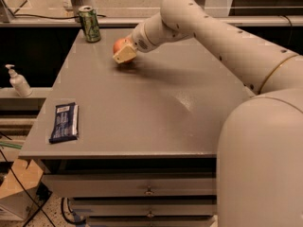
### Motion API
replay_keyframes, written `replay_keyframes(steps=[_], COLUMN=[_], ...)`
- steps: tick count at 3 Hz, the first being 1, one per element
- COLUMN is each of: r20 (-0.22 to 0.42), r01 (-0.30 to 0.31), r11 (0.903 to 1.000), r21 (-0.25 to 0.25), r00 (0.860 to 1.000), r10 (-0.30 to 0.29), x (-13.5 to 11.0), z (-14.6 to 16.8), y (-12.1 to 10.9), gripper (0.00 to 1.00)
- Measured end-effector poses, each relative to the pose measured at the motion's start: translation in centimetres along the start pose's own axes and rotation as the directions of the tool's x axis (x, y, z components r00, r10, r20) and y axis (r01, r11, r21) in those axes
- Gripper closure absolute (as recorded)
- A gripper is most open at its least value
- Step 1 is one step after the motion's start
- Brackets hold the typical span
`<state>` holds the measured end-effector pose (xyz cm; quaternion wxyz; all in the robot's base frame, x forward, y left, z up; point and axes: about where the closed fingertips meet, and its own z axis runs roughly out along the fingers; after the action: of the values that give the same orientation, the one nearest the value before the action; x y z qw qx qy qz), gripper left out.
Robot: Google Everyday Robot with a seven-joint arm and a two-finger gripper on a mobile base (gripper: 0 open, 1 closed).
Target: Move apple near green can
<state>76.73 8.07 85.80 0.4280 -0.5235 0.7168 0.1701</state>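
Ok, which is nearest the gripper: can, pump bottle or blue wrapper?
The green can, at the table's far corner. The gripper, holding the apple, is close beside it; pump bottle and blue wrapper are much farther.

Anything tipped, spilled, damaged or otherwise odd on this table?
Nothing stands out. The green can stands upright at the far left corner, the gripper holds the apple close beside it, and the snack bar lies flat near the front edge.
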Motion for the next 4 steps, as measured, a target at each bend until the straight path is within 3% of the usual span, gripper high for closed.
replay_keyframes(steps=[2, 3, 4], r20=[0.02, 0.05, 0.069], r01=[-0.011, 0.009, 0.039], r11=[0.9998, 0.9992, 0.9976], r21=[0.017, 0.04, 0.057], r00=[1.0, 0.999, 0.997], r10=[0.011, -0.011, -0.043], x=[0.0, -1.0, -2.3], z=[0.5, 1.0, 1.7], y=[0.1, -0.5, -1.3], gripper=[1.0, 1.0, 0.84])
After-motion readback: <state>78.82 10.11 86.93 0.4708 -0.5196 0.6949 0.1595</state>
